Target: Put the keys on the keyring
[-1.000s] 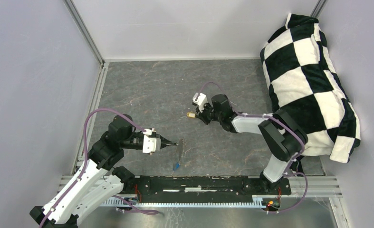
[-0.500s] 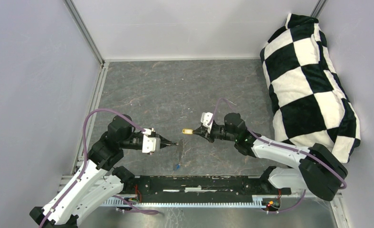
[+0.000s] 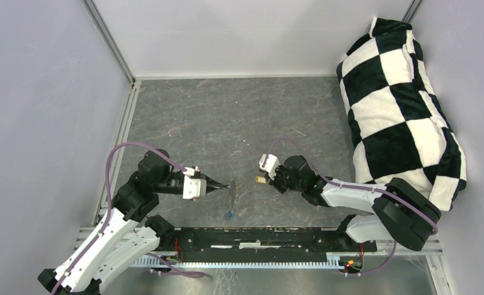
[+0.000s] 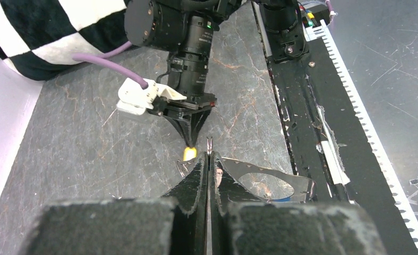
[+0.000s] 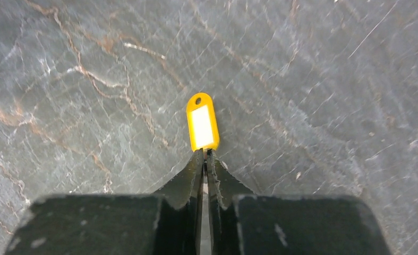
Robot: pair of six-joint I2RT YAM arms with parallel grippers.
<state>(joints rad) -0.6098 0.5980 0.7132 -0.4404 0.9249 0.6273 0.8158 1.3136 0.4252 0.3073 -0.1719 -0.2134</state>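
Observation:
My left gripper (image 3: 227, 185) is shut on the edge of the keyring (image 3: 232, 194), a thin grey band loop that stands out to the near side of the fingertips (image 4: 209, 157) as keyring (image 4: 262, 178). A blue-headed key (image 3: 228, 215) lies under the loop's near end; only a blue sliver (image 4: 282, 199) shows there. My right gripper (image 3: 265, 179) is low over the table, its jaws pinching the near end of the yellow-headed key (image 5: 202, 121). That yellow key (image 4: 189, 153) sits just right of the ring's end, apart from it.
A black-and-white checkered cloth (image 3: 399, 104) is heaped along the right wall. A black rail (image 3: 257, 237) with the arm bases runs along the near edge. Grey walls close the left, back and right sides of the stone-patterned table (image 3: 227, 117).
My right arm has swung from farther back toward the near side and down, carrying the yellow key close to the keyring. The left arm and the ring have stayed still.

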